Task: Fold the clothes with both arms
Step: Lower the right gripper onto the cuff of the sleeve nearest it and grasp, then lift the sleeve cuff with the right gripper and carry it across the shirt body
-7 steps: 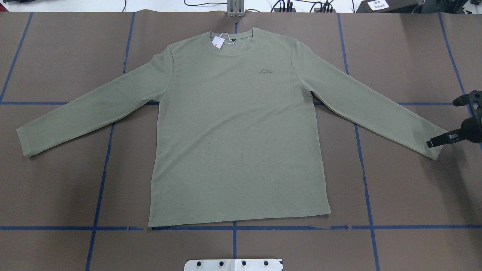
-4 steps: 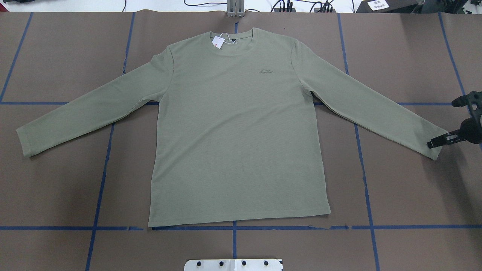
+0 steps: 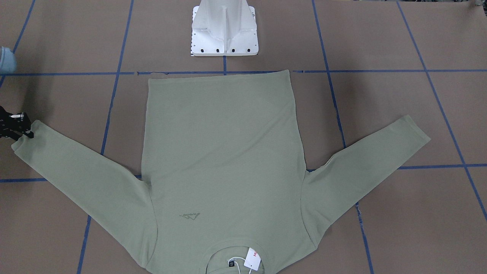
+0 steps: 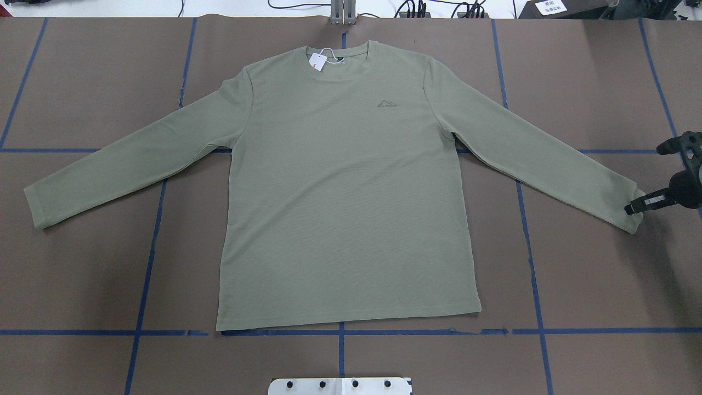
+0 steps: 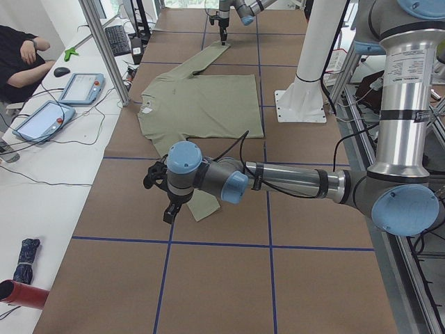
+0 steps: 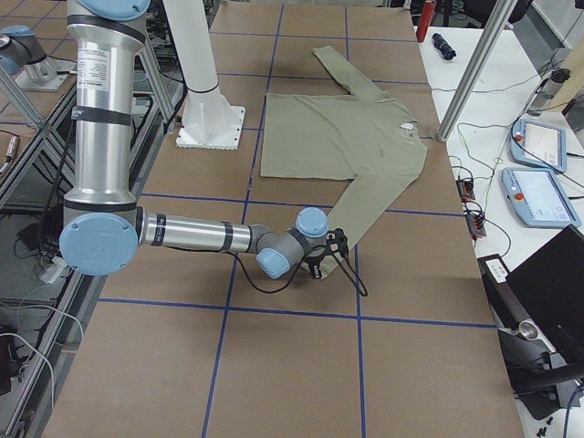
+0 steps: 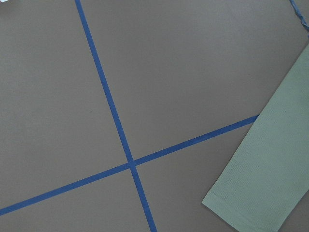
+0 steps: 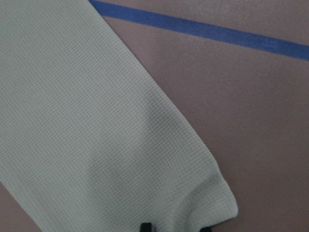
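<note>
The clothes are one sage-green long-sleeved shirt (image 4: 345, 192) lying flat and face up, sleeves spread, with a white hang tag (image 4: 317, 61) at the collar. My right gripper (image 4: 636, 207) rests low on the right sleeve's cuff (image 4: 625, 195). In the right wrist view its two dark tips show apart at the bottom edge, with the cuff (image 8: 193, 193) puckered between them. My left gripper (image 5: 169, 211) shows only in the exterior left view, hanging beside the left cuff (image 4: 38, 211); I cannot tell if it is open or shut. The left wrist view shows that cuff (image 7: 260, 203) and no fingers.
The brown table (image 4: 592, 274) carries a grid of blue tape lines (image 4: 143, 274). The white pedestal base (image 3: 224, 30) stands at the robot's side by the shirt's hem. A metal post (image 4: 343, 13) stands past the collar. Tablets (image 5: 80, 87) and a seated person are beside the table.
My right gripper has settled lower onto the right cuff and looks narrower. The cuff's end has drawn in slightly and puckered. The rest of the shirt has not moved.
</note>
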{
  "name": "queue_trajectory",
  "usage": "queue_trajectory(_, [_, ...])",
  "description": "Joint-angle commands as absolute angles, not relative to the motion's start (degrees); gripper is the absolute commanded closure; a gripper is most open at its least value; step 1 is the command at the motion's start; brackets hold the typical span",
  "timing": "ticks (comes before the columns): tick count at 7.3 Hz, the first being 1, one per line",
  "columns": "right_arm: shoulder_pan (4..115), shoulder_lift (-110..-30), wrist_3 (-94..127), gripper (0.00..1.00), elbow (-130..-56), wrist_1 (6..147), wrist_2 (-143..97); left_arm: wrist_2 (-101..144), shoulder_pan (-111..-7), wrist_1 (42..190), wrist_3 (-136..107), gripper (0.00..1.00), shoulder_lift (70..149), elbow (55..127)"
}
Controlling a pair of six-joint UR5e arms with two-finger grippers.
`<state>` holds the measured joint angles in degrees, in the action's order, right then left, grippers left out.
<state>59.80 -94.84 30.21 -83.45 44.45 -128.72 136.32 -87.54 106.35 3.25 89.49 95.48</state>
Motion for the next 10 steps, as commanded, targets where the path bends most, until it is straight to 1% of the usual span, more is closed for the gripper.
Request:
queue_trajectory(1, [59.9, -94.7, 30.2, 1.00, -83.6, 44.5, -128.8, 136.2, -87.5, 106.3, 3.2, 0.00, 89.5, 95.4])
queue_trajectory(5, [64.9, -94.3, 30.3, 1.00, -86.3, 44.6, -133.8, 136.3, -87.5, 106.3, 3.1, 0.00, 89.5, 95.5])
queue_trajectory(8, [66.4, -80.0, 30.3, 1.00, -88.5, 63.1, -135.0, 136.3, -87.5, 106.3, 3.1, 0.00, 89.6, 95.5])
queue_trajectory(10, [65.7, -70.5, 30.4, 1.00, -88.7, 72.3, -134.6, 136.4, -87.5, 106.3, 3.1, 0.00, 89.6, 95.5])
